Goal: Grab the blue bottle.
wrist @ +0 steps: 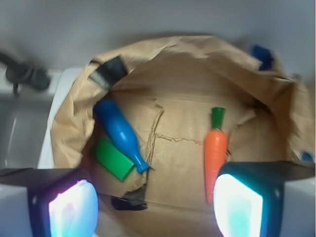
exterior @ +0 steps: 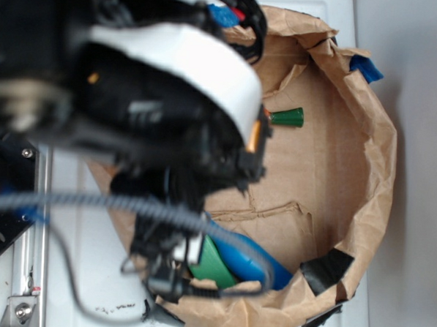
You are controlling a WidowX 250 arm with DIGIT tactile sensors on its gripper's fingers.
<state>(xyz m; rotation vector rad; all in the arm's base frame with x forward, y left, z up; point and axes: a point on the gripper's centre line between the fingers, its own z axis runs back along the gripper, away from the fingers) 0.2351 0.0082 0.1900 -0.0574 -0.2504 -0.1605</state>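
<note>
gripper (wrist: 155, 205) hangs wide open w/ nothing betw its pads, over the brown paper bag (wrist: 74, 123), prob lined up to look down in; blue bottle (wrist: 120, 134) lies on its side at bag's left, leaning on green block (wrist: 112, 159), well apart from carrot (wrist: 216, 155).

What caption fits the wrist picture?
Open fingers above a paper bag holding blue bottle, green block, carrot.

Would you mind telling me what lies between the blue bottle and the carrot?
Only bare, creased brown paper, in the wrist view: nothing sits between the blue bottle and the carrot.
</note>
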